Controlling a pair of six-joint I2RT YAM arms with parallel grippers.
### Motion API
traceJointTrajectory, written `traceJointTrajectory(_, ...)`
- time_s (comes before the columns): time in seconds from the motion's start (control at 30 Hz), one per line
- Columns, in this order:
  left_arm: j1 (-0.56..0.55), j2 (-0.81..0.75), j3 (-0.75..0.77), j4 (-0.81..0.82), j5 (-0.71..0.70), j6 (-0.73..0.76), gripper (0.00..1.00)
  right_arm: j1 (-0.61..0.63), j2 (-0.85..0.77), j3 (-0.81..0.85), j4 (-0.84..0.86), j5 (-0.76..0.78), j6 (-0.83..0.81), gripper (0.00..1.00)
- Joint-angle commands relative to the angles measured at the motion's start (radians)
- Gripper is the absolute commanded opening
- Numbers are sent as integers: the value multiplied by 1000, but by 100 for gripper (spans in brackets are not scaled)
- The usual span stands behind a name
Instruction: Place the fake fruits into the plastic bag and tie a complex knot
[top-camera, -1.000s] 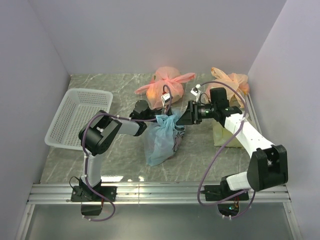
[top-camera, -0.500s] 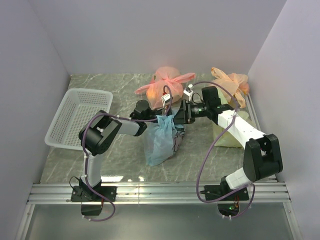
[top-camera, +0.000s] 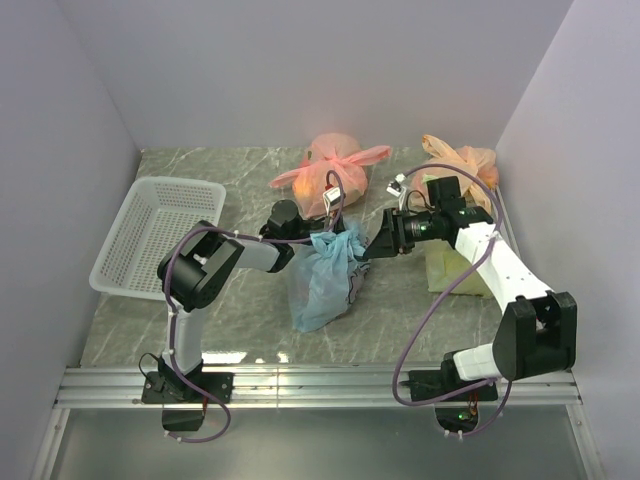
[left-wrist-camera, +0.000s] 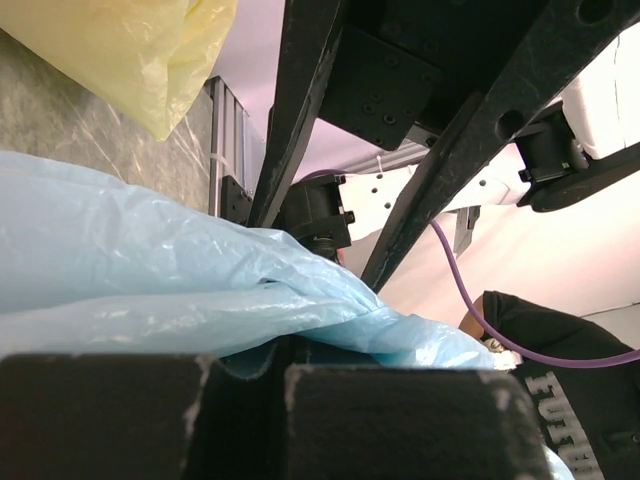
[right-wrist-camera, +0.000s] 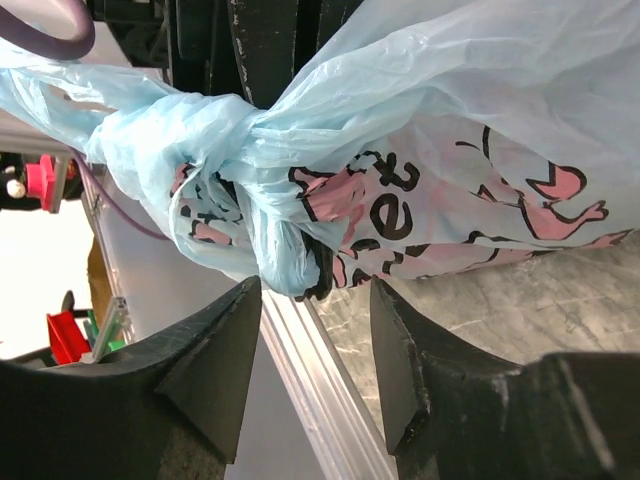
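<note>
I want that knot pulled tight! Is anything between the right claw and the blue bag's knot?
No, nothing visible. The open right gripper faces the twisted knot of the thin, light blue plastic bag with only air between them.

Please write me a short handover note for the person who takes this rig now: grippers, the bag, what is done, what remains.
Left gripper: seems shut on the top of the plastic bag, by the knot.
Right gripper: open, holding nothing, just short of the knot.
Fake fruits: not visible, probably inside the bag.
Done: bag tied in one knot.
Remaining: probably tighten or add to the knot, then release.
</note>
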Motion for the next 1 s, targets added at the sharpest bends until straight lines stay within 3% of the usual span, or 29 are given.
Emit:
traceJointTrajectory(0.0,-6,-9,27,45,-6,8,0,6,-3,54,4,-30,-22,54)
traceJointTrajectory(0.37,-12,-7,49,-19,2,45,0,67,41,108,41,10,-26,54)
traceJointTrajectory(0.6,-14,-12,57,-62,4,69,1,97,14,103,8,88,-104,29)
traceJointTrajectory(0.77,-9,-30,51,-134,4,128,8,103,6,112,-35,133,-158,0)
traceJointTrajectory(0.83,-3,-47,44,-206,5,181,11,98,7,122,-48,136,-172,0)
traceJointTrajectory(0.97,29,-93,17,-366,-4,293,30,90,0,137,-61,108,-190,0)
